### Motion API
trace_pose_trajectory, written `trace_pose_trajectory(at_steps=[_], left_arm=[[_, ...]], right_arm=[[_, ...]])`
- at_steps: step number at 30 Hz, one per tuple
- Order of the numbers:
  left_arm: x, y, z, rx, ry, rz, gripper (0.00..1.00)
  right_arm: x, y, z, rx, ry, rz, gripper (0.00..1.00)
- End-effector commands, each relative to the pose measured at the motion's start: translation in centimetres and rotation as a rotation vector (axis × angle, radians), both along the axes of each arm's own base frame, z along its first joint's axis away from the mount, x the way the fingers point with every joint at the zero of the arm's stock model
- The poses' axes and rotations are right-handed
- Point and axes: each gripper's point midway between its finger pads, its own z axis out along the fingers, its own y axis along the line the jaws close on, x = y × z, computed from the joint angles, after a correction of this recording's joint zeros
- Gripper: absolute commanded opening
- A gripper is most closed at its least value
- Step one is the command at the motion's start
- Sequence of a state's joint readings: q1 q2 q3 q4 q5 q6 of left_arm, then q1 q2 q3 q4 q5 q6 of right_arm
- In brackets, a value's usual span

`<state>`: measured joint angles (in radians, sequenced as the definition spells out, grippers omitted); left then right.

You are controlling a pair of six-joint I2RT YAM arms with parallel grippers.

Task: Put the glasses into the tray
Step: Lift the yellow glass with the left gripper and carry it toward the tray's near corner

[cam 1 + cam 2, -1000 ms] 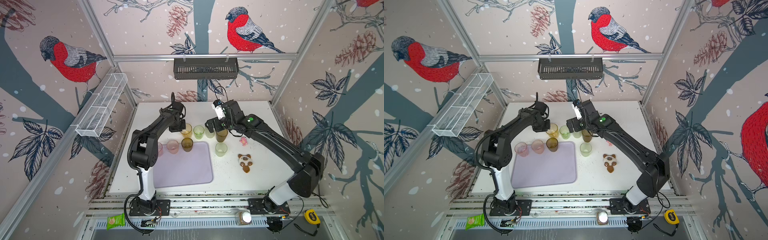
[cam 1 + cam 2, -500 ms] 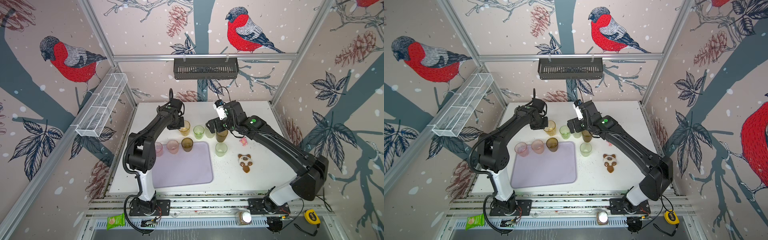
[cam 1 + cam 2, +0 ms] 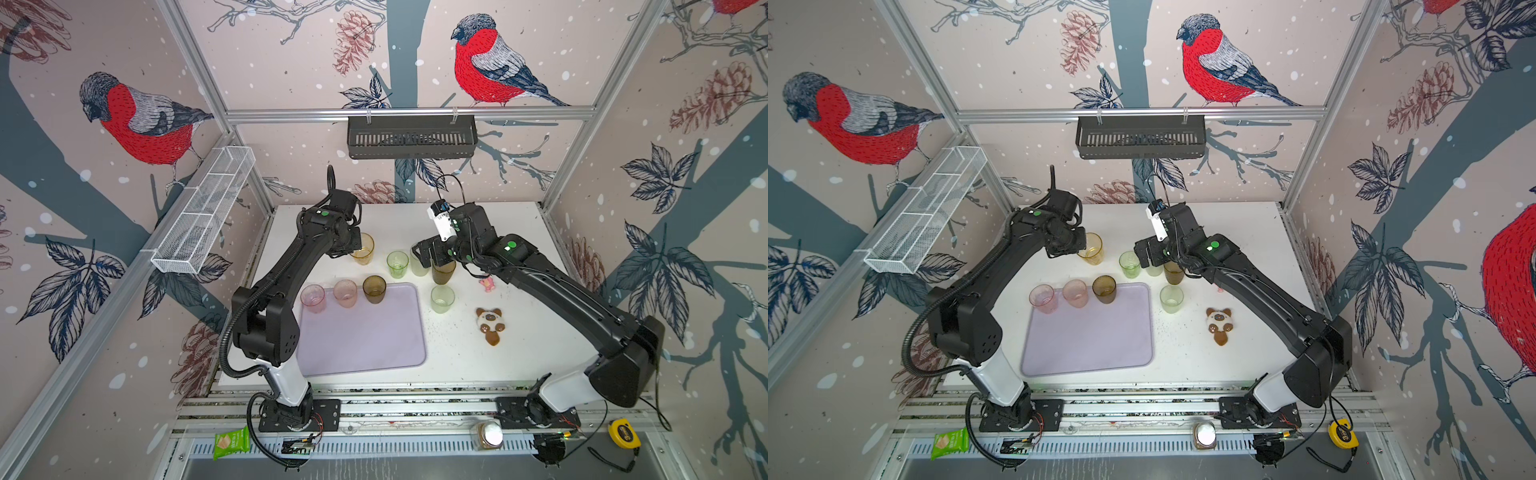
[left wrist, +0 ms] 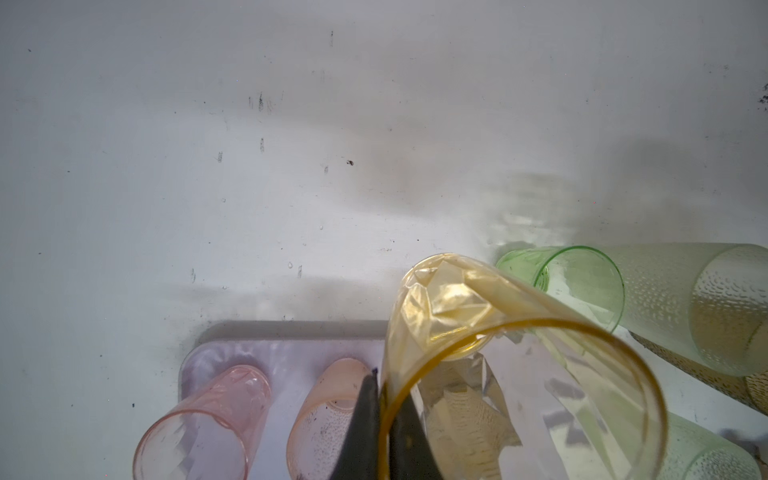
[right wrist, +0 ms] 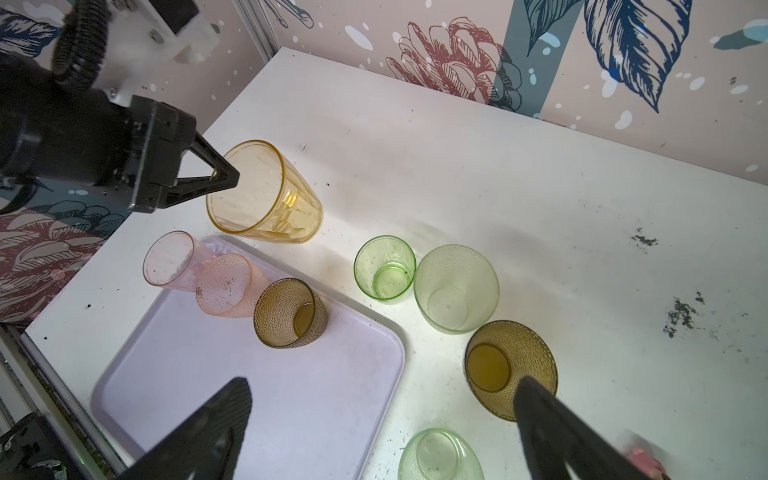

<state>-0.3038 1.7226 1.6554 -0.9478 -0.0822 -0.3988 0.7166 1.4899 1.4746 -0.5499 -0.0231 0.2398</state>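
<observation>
My left gripper (image 3: 353,246) (image 5: 226,179) is shut on the rim of the amber-yellow glass (image 3: 363,249) (image 3: 1091,249) (image 4: 478,332), one finger inside and one outside; the glass is tilted behind the tray. The lavender tray (image 3: 361,345) (image 3: 1088,340) (image 5: 249,374) carries two pink glasses (image 3: 313,297) (image 3: 345,293) and a brown glass (image 3: 374,289) along its far edge. On the table to its right stand a green glass (image 3: 397,264), a frosted pale one (image 5: 456,286), a brown one (image 5: 509,365) and a light green one (image 3: 442,298). My right gripper (image 3: 432,257) (image 5: 382,395) hovers open above them, holding nothing.
A panda toy (image 3: 490,325) and a small pink toy (image 3: 486,284) lie right of the glasses. A black slotted basket (image 3: 411,137) hangs on the back wall, a white wire basket (image 3: 203,212) on the left wall. A lidded jar (image 3: 488,434) sits on the front rail.
My left gripper has carried the amber-yellow glass a little towards the back left. The right gripper has barely shifted and stays open.
</observation>
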Motion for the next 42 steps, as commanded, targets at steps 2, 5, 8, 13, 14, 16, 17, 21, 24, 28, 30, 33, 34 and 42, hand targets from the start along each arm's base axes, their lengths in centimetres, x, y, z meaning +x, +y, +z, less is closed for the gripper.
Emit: trace_pose_trajectory(at_steps=[2,5,8,13,14,16,17,21,24,28,30,33,34,42], left_arm=[[-2.1,1.4,1.3,0.021,0.010,0.043,0.00],[-3.2,1.8,2.2,0.018,0.006,0.052,0.00],[-4.5,2.1,2.9,0.017,0.008,0.053,0.00],[-6.9,3.0,3.8,0.018,0.019,0.062,0.00],[-7.4,3.2,4.1,0.023,0.020,0.068,0.00],[-8.3,3.7,4.5,0.031,0.018,0.073,0.00],[-8.7,3.9,4.7,0.034,0.016,0.074,0.00],[-10.2,4.6,5.2,0.044,0.002,0.081,0.00],[-11.0,4.9,5.5,0.034,-0.019,0.091,0.00],[-12.1,5.1,5.3,0.024,-0.011,0.095,0.00],[-12.5,5.2,5.2,0.024,-0.009,0.099,0.00],[-12.9,5.2,5.1,0.016,-0.006,0.104,0.00],[-13.0,5.2,4.9,0.015,-0.001,0.104,0.00],[-14.8,5.6,3.7,0.014,0.037,0.106,0.00]], right_arm=[[0.1,0.4,0.7,0.028,-0.021,0.003,1.00],[0.1,0.5,0.8,0.030,-0.027,0.012,1.00],[0.2,0.8,0.8,0.035,-0.031,0.020,1.00],[0.3,1.0,0.9,0.040,-0.036,0.028,1.00],[0.3,1.0,0.9,0.039,-0.037,0.031,1.00],[0.3,1.0,0.9,0.042,-0.038,0.031,1.00],[0.3,1.1,0.9,0.042,-0.037,0.034,1.00],[0.4,1.3,1.0,0.045,-0.037,0.040,0.99],[0.2,1.4,1.1,0.049,-0.040,0.044,1.00],[0.1,1.6,1.0,0.047,-0.039,0.050,0.99],[0.0,1.6,1.0,0.046,-0.037,0.052,1.00],[-0.1,1.8,0.9,0.047,-0.034,0.054,0.99],[-0.2,1.8,1.0,0.048,-0.034,0.055,1.00],[-0.2,2.0,1.0,0.046,-0.037,0.061,1.00]])
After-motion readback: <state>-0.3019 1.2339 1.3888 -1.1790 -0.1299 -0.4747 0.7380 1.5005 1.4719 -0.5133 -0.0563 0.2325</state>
